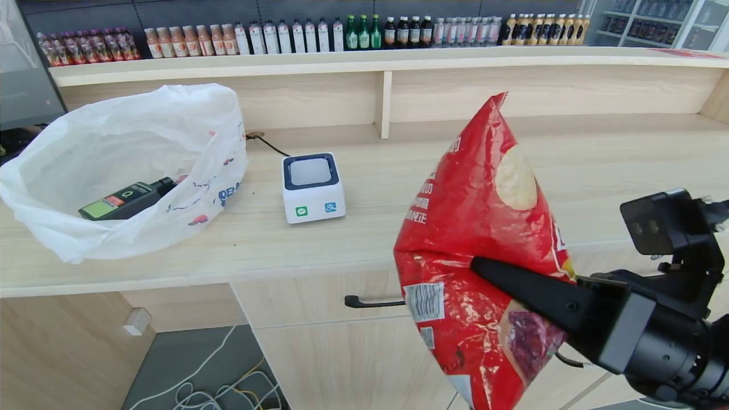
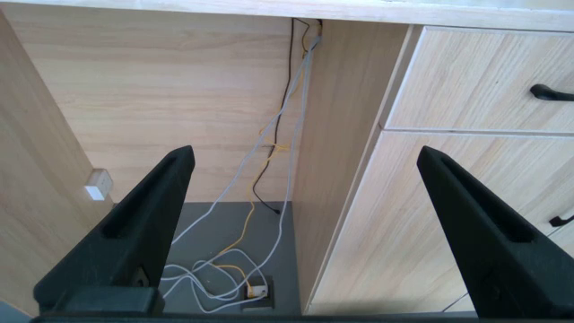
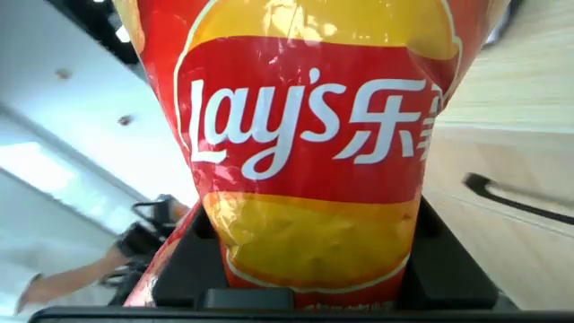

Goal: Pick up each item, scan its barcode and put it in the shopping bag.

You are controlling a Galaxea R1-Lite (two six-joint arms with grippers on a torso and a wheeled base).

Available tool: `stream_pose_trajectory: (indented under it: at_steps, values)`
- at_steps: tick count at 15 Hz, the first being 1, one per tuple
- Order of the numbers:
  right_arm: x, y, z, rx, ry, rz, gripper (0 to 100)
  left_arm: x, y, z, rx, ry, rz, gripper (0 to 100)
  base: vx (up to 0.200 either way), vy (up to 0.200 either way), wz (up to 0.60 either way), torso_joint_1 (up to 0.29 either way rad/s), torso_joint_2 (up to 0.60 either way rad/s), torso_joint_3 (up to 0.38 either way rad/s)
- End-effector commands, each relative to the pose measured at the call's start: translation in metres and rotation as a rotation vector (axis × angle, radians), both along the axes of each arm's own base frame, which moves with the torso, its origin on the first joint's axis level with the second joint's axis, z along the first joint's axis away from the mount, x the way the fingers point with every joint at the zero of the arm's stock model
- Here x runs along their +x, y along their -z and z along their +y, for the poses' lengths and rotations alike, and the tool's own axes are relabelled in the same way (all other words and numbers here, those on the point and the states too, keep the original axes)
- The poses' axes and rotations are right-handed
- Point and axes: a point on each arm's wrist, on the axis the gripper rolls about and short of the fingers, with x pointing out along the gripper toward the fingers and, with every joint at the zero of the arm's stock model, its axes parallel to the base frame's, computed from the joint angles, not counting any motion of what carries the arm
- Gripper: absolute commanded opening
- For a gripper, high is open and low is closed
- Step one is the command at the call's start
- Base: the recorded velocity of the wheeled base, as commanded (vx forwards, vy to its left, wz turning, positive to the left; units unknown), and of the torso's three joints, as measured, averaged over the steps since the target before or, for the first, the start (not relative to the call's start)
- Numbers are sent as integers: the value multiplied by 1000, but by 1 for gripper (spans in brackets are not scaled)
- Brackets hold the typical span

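Currently right end effector [image 1: 484, 267] clamped on red chip bag [image 1: 472, 216], held up in the air at near right, off the bench [image 1: 370, 228] edge. White scanner [image 1: 312, 187] mid-bench, well apart from it. Open shopping bag [image 1: 114, 142] far left on bench, dark green-labelled item [image 1: 122, 202] lying inside. Left end effector [image 2: 305, 157] fingers wide apart, low, facing cabinet [image 2: 466, 81] and floor cables [image 2: 224, 260].

1. A shop's checkout area.
2. Rows of bottled drinks [image 1: 364, 34] stand in a line behind the wooden counter [image 1: 393, 188].
3. A white payment scanner [image 1: 313, 187] and a plastic shopping bag [image 1: 125, 148] sit on that counter.
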Motion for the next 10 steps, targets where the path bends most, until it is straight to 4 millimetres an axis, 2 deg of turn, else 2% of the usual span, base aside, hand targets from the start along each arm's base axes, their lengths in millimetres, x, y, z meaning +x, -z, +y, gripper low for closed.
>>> stream_pose_trajectory:
  at_steps: [1, 4, 7, 10]
  values:
    - [-3, -36, -5, 9, 123, -87, 0, 0, 0, 0, 0, -1, 0, 100, 0, 0, 0, 0, 0, 0]
    - [-10, -55, -12, -63, 248, -161, 0, 0, 0, 0, 0, -1, 0, 100, 0, 0, 0, 0, 0, 0]
    - [-26, -54, -26, -252, 325, -248, 0, 0, 0, 0, 0, -1, 0, 100, 0, 0, 0, 0, 0, 0]
    - [-39, -53, -25, -372, 387, -286, 0, 0, 0, 0, 0, -1, 0, 100, 0, 0, 0, 0, 0, 0]
